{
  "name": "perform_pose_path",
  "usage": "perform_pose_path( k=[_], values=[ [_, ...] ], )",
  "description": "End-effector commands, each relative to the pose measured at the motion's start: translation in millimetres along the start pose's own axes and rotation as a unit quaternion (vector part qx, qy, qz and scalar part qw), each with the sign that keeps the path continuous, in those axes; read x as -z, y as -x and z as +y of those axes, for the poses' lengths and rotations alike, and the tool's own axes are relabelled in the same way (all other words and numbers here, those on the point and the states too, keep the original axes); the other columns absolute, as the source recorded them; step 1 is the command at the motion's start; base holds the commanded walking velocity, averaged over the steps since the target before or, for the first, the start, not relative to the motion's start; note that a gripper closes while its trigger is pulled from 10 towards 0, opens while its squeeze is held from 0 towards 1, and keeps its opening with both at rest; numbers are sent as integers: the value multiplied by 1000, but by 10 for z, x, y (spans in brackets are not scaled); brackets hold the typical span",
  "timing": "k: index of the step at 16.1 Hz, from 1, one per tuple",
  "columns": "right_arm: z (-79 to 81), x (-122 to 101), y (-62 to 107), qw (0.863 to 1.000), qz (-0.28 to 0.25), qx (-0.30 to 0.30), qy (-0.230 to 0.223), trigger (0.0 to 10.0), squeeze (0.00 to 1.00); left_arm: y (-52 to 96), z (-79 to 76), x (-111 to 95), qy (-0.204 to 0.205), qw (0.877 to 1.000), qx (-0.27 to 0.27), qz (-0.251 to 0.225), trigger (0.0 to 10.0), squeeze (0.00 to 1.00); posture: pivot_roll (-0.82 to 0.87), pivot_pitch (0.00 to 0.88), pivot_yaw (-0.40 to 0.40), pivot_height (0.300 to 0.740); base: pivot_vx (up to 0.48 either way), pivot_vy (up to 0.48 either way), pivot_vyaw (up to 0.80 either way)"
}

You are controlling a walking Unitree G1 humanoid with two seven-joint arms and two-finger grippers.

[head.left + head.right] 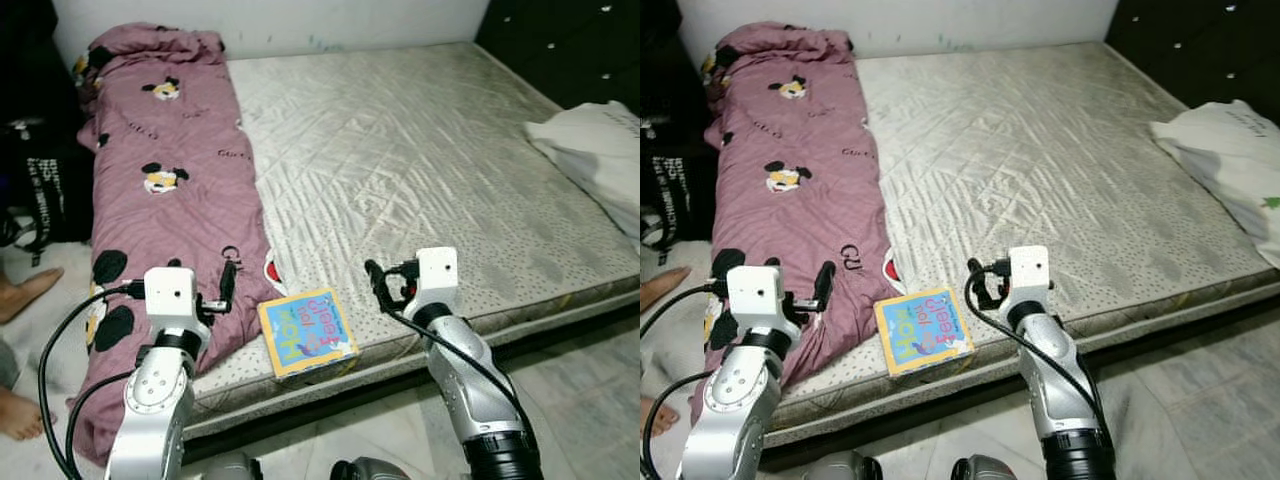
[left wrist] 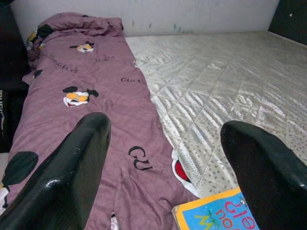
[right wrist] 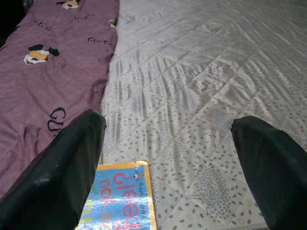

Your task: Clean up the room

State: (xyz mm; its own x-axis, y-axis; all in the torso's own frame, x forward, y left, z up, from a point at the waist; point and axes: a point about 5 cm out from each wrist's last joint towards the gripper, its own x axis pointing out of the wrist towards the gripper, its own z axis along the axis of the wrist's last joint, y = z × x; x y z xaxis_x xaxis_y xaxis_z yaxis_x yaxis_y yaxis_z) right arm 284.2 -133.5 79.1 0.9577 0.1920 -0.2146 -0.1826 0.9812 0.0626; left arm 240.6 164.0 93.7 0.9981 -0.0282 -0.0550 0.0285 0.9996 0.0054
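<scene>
Left eye view: children's book (image 1: 306, 331) lying flat at the near edge of the mattress (image 1: 430, 170), about 6 o'clock in frame, its yellow border reaching just past the bed's lip. Pink blanket (image 1: 165, 180) bunched lengthwise from 11 o'clock down to 7 o'clock, its hem touching or nearly touching the book's left side. Left gripper (image 1: 228, 285) poised at 8 o'clock over the blanket, right gripper (image 1: 378, 285) at 5 o'clock just beside the book; fingers too edge-on here to judge. White cloth (image 1: 595, 150) at 3 o'clock, cut off by the frame. Bare feet of a person at 9 o'clock, mostly cropped.

Right eye view: same layout; book (image 1: 923, 328) between the 2 arms, closer to the right one.

Left wrist view: 2 black fingers (image 2: 72, 167) spread wide apart, nothing between them; book corner at 5 o'clock, title cut off.

Right wrist view: fingers (image 3: 62, 163) likewise wide apart and empty, book cover partly hidden behind one.

Judged handling: book likely light, stiff and glossy, so prone to slipping; flat seating leaves little purchase from above. Best pinched at the overhanging near edge, one finger under, one over. Blanket soft, bulky, likely to drag if caught. Book thickness hard to read.
</scene>
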Motion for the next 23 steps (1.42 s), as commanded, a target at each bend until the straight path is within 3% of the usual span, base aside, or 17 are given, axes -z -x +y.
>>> perform_pose_path(
  k=[1, 10, 14, 23],
  values=[
    [-18, 4, 1, 1000, 4, 6, 1, 10000, 0, -8, 5, -25, -2, 1000, 3, -5, 10000, 0, 52, 33, -48, 740, 0, 0, -444],
    [-12, -3, 8, 1000, -1, 6, -2, 10000, 0, -3, 1, -22, -5, 1000, 7, -2, 10000, 0, 52, 38, -45, 740, 0, 0, -142],
    [-34, -176, 9, 998, -53, 15, -27, 10000, 0, -35, 53, -135, -7, 999, -29, -27, 10000, 0, 51, 51, -40, 740, 0, 0, 0],
    [-17, -150, 47, 998, -58, 21, -31, 10000, 0, -1, 67, -100, -10, 999, -33, -21, 10000, 0, 56, 49, -35, 731, 0, 0, 0]
  ],
)
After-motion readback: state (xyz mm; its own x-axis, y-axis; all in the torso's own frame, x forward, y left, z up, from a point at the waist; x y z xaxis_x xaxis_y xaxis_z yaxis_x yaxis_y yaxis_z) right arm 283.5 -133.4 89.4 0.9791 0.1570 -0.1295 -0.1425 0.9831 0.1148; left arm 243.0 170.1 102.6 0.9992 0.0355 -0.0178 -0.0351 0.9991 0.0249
